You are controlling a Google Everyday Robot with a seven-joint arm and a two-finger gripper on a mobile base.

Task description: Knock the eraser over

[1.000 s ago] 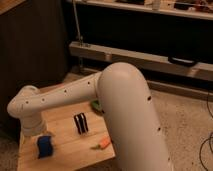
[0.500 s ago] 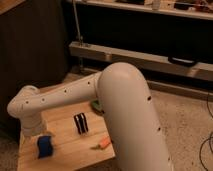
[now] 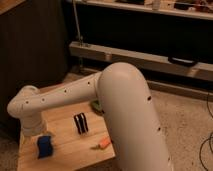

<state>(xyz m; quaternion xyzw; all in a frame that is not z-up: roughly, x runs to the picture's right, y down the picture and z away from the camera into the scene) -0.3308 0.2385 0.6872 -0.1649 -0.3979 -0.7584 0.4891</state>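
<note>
The eraser (image 3: 80, 123), a thin black block with pale vertical stripes, stands upright near the middle of the wooden table (image 3: 70, 152). My white arm (image 3: 65, 95) reaches over the table from the right and bends down at the far left. My gripper (image 3: 35, 132) is at the lower end of that arm, left of the eraser and apart from it, just above a blue pad (image 3: 44, 147). Most of the pad is in view below the arm's wrist.
An orange carrot (image 3: 103, 143) lies near the table's front right edge. A green object (image 3: 95, 106) shows partly behind the arm at the back. A dark cabinet wall stands to the left, and a grey rail (image 3: 150, 59) and shelves stand behind.
</note>
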